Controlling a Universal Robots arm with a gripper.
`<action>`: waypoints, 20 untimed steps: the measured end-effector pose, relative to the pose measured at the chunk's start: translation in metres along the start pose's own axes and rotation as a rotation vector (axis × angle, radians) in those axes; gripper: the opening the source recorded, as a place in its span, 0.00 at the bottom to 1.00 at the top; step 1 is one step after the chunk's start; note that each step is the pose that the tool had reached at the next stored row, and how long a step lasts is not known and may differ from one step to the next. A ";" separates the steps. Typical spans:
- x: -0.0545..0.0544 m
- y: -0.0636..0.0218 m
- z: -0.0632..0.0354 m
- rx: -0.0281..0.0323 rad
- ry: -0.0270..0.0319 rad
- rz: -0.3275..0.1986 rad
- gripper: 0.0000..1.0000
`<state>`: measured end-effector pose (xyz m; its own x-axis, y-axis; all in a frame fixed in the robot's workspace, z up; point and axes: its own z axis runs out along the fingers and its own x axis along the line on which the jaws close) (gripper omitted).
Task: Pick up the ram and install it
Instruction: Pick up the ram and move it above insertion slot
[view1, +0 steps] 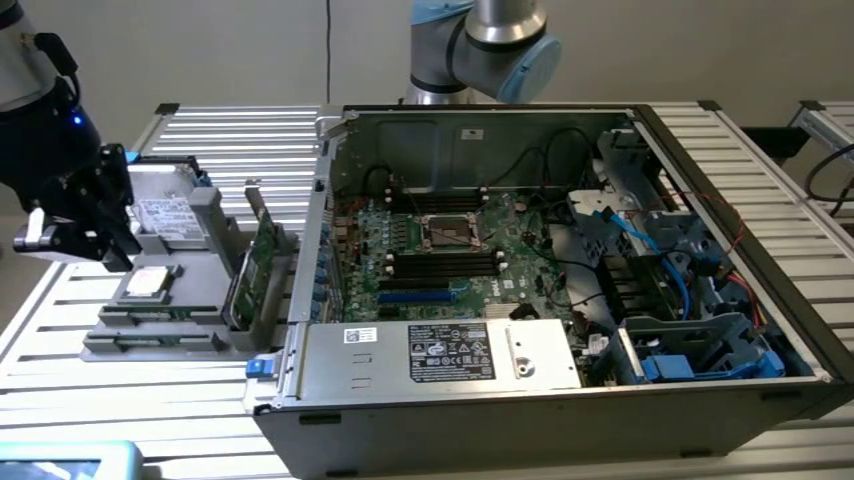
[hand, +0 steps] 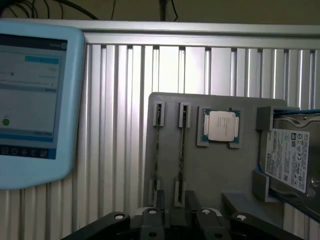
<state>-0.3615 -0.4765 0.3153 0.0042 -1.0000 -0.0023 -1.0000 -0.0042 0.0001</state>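
The ram (view1: 248, 272) is a thin green stick standing on edge in a grey holder (view1: 147, 340) at the exterior view's left, beside the open computer case (view1: 721, 400). From the wrist camera it appears edge-on as a thin line (hand: 182, 150) in one holder slot, with a second thin edge in the neighbouring slot (hand: 158, 150). My black gripper (view1: 118, 255) hovers over the holder's outer side, above the slots and apart from the ram. Its fingers (hand: 160, 200) stand apart with nothing between them, so my gripper (hand: 176, 197) is open. Long black slots (view1: 441, 262) lie on the motherboard inside the case.
The holder also carries a square processor chip (hand: 220, 126) and a hard drive (hand: 292, 157). A light blue tablet (hand: 35, 100) lies on the slatted aluminium table (hand: 115, 125). Inside the case are a silver power supply (view1: 441, 350), blue cables and drive cages (view1: 694, 350).
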 end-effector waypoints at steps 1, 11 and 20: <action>0.000 0.0000 0.0007 0.0000 -0.0001 0.000 0.30; 0.000 0.0021 0.0120 0.0004 0.0000 -0.001 0.36; 0.001 0.0021 0.0283 0.0004 0.0000 0.047 0.36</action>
<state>-0.3636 -0.4776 0.2870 -0.0426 -0.9991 -0.0022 -0.9991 0.0426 -0.0002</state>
